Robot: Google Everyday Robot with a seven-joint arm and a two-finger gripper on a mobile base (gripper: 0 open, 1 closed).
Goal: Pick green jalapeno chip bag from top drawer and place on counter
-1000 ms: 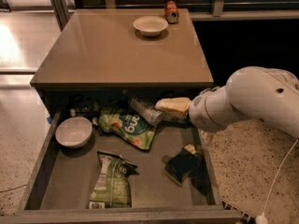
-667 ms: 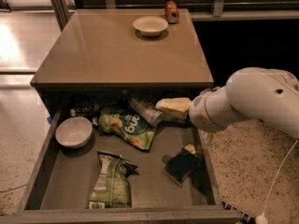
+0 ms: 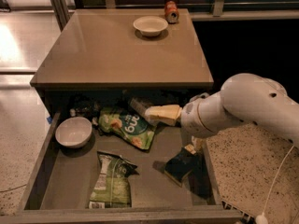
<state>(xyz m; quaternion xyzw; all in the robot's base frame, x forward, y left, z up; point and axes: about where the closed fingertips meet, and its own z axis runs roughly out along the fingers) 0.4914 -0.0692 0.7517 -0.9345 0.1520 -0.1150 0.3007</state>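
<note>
The green jalapeno chip bag (image 3: pixel 110 181) lies crumpled on the floor of the open top drawer (image 3: pixel 39 174), near its front, with a white-and-black strip along its left side. My gripper (image 3: pixel 148 112) hangs over the back of the drawer, just under the counter's front edge. It points left above the upper right edge of a brighter green bag (image 3: pixel 127 126) with white lettering. It is well behind and to the right of the jalapeno bag and holds nothing that I can see. The tan counter (image 3: pixel 117 55) spans the drawer's top.
A white bowl (image 3: pixel 73 132) sits at the drawer's left. A dark packet (image 3: pixel 180 166) lies at its right, under my arm. Dark clutter fills the back of the drawer. On the counter stand a white bowl (image 3: pixel 150 25) and a red can (image 3: pixel 171 11).
</note>
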